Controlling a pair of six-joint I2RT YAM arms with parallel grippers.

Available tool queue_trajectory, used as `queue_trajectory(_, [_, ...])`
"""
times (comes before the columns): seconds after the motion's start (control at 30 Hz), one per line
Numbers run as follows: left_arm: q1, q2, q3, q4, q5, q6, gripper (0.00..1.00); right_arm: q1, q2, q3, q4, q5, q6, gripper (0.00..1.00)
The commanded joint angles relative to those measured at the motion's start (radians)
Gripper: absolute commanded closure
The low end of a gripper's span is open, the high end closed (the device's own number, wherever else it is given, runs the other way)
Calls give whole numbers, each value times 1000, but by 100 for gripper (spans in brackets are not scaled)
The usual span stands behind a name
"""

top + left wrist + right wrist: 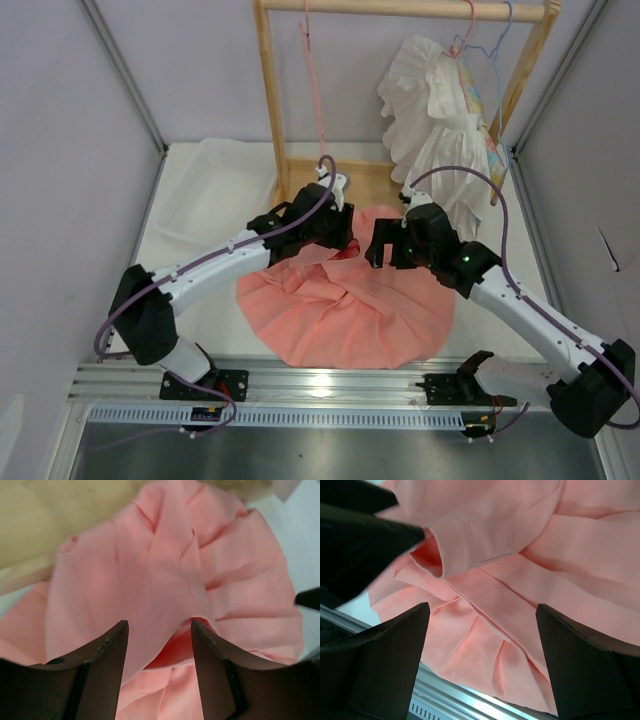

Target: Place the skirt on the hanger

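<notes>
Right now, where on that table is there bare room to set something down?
Bare table shows on either side of the skirt: left, between it and the left arm; right, between it and the right arm. The middle is crowded: left gripper and right gripper over the skirt.

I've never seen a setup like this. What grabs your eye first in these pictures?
The big salmon-pink skirt is spread across the middle of the table, with both arms bent over its far edge. The left gripper and the right gripper are open over its folds. Behind them, on a wooden rack, a thin pale-pink hanger hangs at the left and a white ruffled garment at the right.
</notes>
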Motion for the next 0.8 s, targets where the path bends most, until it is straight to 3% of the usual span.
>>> queue_trajectory(0.0, [16, -125, -10, -11, -178, -42, 42, 73, 64, 28, 58, 54, 32, 7])
queue_trajectory(0.13, [22, -256, -111, -19, -269, -80, 42, 159, 113, 33, 75, 104, 58, 8])
queue_trajectory(0.33, [34, -322, -170, -126, -304, -154, 46, 187, 202, 38, 99, 201, 139, 9])
queue_trajectory(0.5, [24, -388, -374, -97, -295, -183, 48, 186, 259, 91, 73, 296, 213, 8])
queue_trajectory(0.77, [-10, -451, -529, -27, -334, -208, 46, 190, 255, 108, 88, 335, 250, 8])
